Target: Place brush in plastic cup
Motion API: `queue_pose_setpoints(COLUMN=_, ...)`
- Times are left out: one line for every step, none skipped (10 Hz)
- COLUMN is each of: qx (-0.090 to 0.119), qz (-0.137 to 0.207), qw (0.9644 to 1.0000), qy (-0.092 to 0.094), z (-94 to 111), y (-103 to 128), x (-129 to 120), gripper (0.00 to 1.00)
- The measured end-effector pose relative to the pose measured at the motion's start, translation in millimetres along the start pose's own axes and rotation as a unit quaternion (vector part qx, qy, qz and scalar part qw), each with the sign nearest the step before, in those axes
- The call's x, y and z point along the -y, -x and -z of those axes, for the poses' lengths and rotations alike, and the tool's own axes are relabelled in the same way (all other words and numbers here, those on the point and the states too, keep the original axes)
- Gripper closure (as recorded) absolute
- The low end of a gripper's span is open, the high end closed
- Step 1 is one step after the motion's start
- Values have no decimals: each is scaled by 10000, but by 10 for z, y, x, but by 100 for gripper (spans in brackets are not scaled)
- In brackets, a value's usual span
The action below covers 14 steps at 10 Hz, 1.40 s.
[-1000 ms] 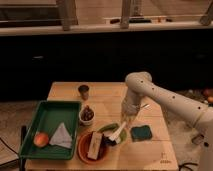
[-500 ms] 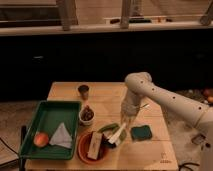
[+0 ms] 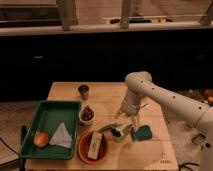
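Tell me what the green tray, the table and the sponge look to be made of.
Green tray: likely plastic, uniform colour with a smooth raised rim. Table: wood, pale with visible plank lines and a matte finish. Sponge: soft foam by its look, a dull dark green square, though texture is hard to make out. The claw hangs just left of the sponge, over the plastic cup.

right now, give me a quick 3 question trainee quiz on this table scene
1. True or false: the gripper hangs over the green tray.
2. The orange fruit lies in: A) the green tray B) the orange plate C) the dark brown cup
3. What lies right beside the plastic cup, on the side away from the tray?

Key: 1 false, it is by the plastic cup, where the brush is. 2 A. 3 the green sponge.
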Motion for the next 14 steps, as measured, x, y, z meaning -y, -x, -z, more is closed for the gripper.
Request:
queue_pose_setpoints(qx=1, qz=3, qw=10000, qy=5, z=8, y=-7, x=6, gripper=20)
queue_pose_setpoints(qx=0, qz=5, qw=10000, qy=13, z=18, y=-17, x=11, gripper=20)
queue_pose_setpoints(qx=-1, qz=7, qw=10000, qy=19, z=30, y=-24, x=15, gripper=20)
queue_pose_setpoints(qx=-1, qz=5, qw=10000, qy=28, z=43, y=-33, x=18, gripper=20)
queue_pose_setpoints(qx=0, qz=2, qw=10000, qy=31, z=52, y=-39, x=20, gripper=20)
queue_pose_setpoints(qx=3, qz=2, qw=10000, qy=27, z=69, y=-45, x=24, gripper=20)
queue_pose_setpoints(qx=3, qz=7, qw=10000, qy=16, z=84, y=-47, x=28, gripper=20)
queue_pose_setpoints(qx=4, qz=19, qw=10000, qy=8, z=104, y=-52, x=29, gripper=20)
queue_pose_setpoints(qx=2, qz=22, qw=10000, qy=9, z=118, y=-57, x=31, gripper=20)
queue_pose_setpoints(qx=2, qz=27, qw=10000, qy=10, z=128, y=-61, x=36, gripper=20)
queue_pose_setpoints(qx=1, qz=45, qw=10000, qy=14, z=135, y=-62, x=47, gripper=20)
queue_pose_setpoints(qx=-1, qz=66, qw=10000, qy=15, z=141, y=-62, x=58, gripper=20)
queue_pose_setpoints(qx=-4, qz=80, qw=10000, qy=13, z=150, y=-66, x=64, gripper=20)
queue_pose_setpoints(qx=-6, qz=93, qw=10000, qy=13, z=156, y=-70, x=68, gripper=20)
